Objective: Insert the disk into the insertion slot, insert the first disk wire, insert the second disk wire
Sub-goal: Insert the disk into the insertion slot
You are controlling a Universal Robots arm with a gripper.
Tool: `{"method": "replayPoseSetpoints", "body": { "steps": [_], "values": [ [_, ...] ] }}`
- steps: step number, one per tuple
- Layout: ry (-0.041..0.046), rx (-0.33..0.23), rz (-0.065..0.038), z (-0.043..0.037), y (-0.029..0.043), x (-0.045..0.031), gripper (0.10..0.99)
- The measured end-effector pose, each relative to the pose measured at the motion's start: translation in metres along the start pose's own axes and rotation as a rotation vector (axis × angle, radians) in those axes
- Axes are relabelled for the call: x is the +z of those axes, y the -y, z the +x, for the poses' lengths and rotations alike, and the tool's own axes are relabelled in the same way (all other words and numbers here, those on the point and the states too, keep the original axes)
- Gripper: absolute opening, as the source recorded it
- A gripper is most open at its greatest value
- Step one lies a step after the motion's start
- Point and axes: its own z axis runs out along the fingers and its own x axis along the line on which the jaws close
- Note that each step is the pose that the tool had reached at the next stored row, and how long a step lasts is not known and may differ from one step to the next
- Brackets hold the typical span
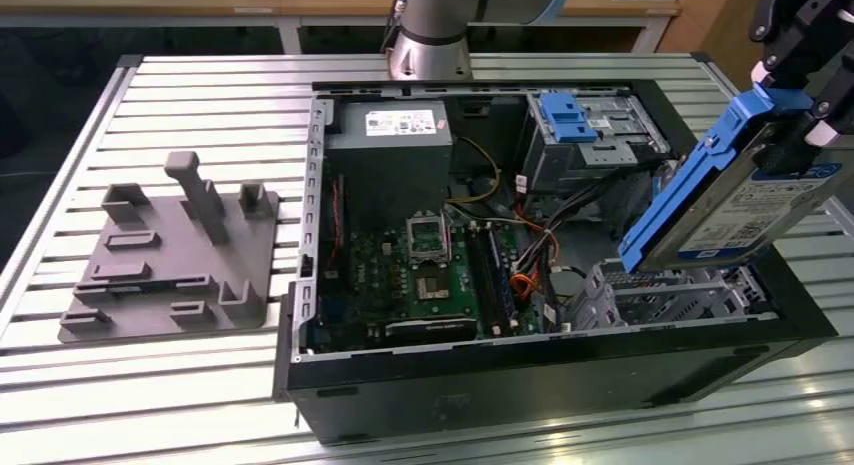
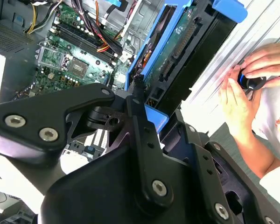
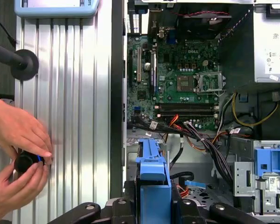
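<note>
Pinching the disk (image 1: pixel 727 200), tilted above the insertion slot (image 1: pixel 681 293), the gripper (image 1: pixel 794 95) itself is largely cut off.

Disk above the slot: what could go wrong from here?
1. The disk hangs tilted in the claw over the slot; its low corner might catch the cage wall.
2. Cables run beside the slot and could get pinched.
3. A person's hands work near the case.

The disk (image 1: pixel 731 203) hangs tilted above the insertion slot (image 1: pixel 671 297) — at the exterior view's right.
</note>
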Motion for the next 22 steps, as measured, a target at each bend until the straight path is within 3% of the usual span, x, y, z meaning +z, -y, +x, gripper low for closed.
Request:
{"method": "replayPoseSetpoints", "body": {
  "steps": [4,16,22],
  "values": [
    [0.0027,0.000,0.000,0.0000,0.0000,-0.0001,0.365],
    [0.0470,-0.002,-0.001,0.0001,0.0000,0.0000,0.365],
    [0.0506,-0.002,-0.001,0.0001,0.0000,0.0000,0.365]
  ]
}}
